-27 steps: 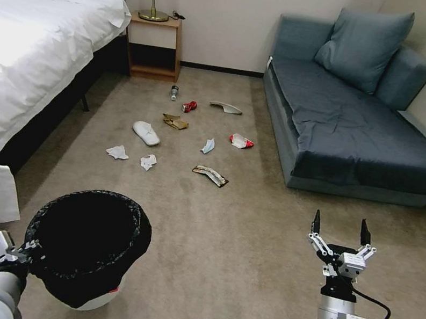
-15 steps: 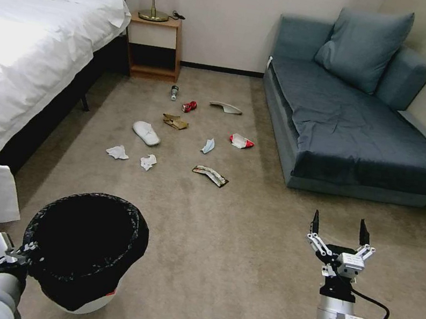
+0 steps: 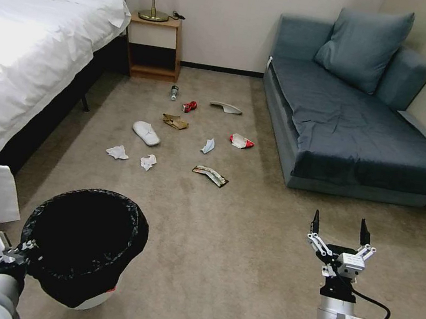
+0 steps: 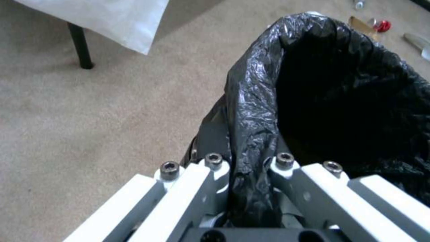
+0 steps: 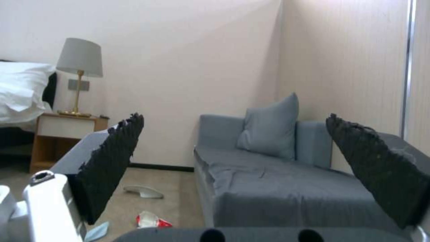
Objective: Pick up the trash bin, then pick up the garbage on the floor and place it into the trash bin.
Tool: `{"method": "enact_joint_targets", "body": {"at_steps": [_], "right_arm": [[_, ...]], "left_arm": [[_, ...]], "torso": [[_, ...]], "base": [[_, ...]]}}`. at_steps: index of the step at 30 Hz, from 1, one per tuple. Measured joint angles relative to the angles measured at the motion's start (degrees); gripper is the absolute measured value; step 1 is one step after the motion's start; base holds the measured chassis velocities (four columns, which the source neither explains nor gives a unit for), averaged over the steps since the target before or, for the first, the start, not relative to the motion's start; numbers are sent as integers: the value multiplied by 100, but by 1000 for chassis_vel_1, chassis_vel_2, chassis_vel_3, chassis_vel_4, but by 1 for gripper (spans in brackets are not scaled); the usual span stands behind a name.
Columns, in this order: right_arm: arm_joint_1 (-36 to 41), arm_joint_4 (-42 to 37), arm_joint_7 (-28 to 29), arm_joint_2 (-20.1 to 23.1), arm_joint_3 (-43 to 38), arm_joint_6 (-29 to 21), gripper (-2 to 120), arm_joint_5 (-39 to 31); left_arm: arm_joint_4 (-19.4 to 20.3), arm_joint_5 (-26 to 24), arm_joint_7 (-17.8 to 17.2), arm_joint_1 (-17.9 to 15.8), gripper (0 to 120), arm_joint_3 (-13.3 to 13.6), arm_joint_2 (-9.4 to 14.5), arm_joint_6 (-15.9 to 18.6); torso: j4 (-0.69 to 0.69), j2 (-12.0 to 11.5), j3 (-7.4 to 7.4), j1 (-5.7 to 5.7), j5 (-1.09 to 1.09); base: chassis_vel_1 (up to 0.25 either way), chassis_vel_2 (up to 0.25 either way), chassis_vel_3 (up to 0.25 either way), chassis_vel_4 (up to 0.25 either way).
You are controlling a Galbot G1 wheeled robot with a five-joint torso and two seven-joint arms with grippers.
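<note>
Crinkled black plastic lines the round white trash bin [image 3: 83, 246], low on the robot's left above the beige carpet [image 3: 230, 249] — the left gripper [image 4: 244, 198] has its jaws clamped on the bagged rim. The right gripper [image 3: 339, 229] hangs jaws apart. The garbage [image 3: 182, 132] — tissues, slipper, crushed can — lies scattered well ahead.

The left gripper [image 4: 251, 188] has its jaws clamped on the black-bag rim of the trash bin [image 4: 340, 111]. Beyond the bin, around one o'clock, a red can [image 4: 382, 25] lies on the carpet [image 4: 89, 111].
</note>
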State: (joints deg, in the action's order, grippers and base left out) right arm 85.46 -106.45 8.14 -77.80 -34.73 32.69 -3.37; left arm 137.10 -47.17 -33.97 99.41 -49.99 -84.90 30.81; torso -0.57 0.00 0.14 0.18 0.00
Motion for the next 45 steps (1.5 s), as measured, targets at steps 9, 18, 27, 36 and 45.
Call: {"method": "enact_joint_targets", "body": {"at_steps": [9,18,27,36,45], "right_arm": [[-12,5,1,-2,8,7,100,0],[-32,27,2,1,19,15,100,-2],[-50,38,2,5,33,19,100,-4],[-56,50,2,-7,53,23,100,2],[-51,43,2,-17,56,25,100,12]], "left_arm": [[-11,-1,8,-2,5,-2,-1,-29],[-11,32,11,-3,5,10,-21,-19],[-32,37,30,-10,5,7,-16,-81],[-147,78,42,-42,5,31,-15,-258],[-110,73,52,-16,5,21,5,-292]], "torso": [[0,0,0,0,0],[0,0,0,0,0],[0,0,0,0,0],[0,0,1,0,0],[0,0,0,0,0]], "base": [[0,0,0,0],[0,0,0,0],[-46,43,49,-42],[-104,102,109,-106],[-72,58,54,-67]]}}
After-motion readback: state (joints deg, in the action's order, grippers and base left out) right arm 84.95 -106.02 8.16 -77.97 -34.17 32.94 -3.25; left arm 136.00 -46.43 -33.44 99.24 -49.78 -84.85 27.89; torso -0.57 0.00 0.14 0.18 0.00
